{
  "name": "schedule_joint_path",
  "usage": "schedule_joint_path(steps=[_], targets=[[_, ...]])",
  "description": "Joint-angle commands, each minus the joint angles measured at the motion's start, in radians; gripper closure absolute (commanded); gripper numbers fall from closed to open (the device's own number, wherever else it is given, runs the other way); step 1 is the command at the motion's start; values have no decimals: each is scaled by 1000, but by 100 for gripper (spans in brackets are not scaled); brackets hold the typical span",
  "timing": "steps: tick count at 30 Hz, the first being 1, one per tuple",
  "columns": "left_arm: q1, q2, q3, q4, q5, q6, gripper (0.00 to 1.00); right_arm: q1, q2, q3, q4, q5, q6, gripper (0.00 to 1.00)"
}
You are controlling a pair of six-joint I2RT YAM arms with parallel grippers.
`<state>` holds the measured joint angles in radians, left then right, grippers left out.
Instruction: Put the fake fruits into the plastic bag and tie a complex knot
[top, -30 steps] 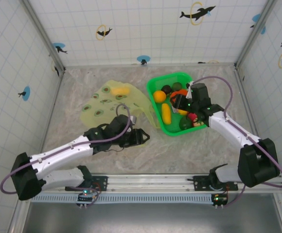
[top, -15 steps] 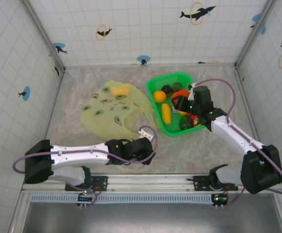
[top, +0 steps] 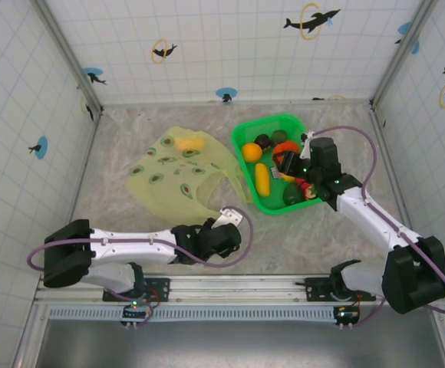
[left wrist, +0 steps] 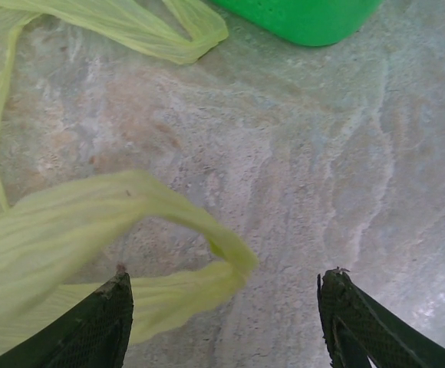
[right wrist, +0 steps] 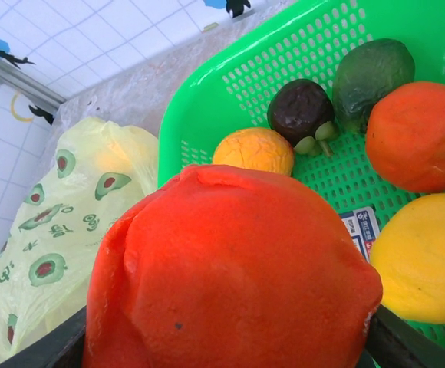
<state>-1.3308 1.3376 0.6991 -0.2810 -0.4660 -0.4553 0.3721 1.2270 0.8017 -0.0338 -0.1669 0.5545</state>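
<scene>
Right fingers (right wrist: 407,349) pinch a red fruit (right wrist: 230,276) (clear at the wrist, not overhead); left fingers (left wrist: 92,326) spread.

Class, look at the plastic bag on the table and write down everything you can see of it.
The plastic bag is thin, translucent pale yellow-green film printed with halved avocados. It lies flat and crumpled on the marbled table, left of the green basket. A yellow-orange lump shows at its far end. Its handle strips trail toward the near edge, untied; one loop lies limp just ahead of the left gripper's open fingers.
</scene>
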Motion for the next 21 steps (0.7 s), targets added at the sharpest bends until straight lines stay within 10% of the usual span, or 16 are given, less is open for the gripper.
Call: schedule_joint_path(steps=[1, 9, 14, 21], targets=[[-7, 21, -4, 37, -71, 48, 35, -4, -2, -16, 70, -26, 18, 49], [-7, 74, 3, 192, -175, 102, 48, -4, 18, -20, 99, -49, 41, 50], [-7, 0, -46, 248, -243, 100, 99, -4, 10, -12, 95, -48, 38, 52], [-1, -299, -75, 143, -248, 27, 100, 74, 6, 21, 97, -117, -57, 55]])
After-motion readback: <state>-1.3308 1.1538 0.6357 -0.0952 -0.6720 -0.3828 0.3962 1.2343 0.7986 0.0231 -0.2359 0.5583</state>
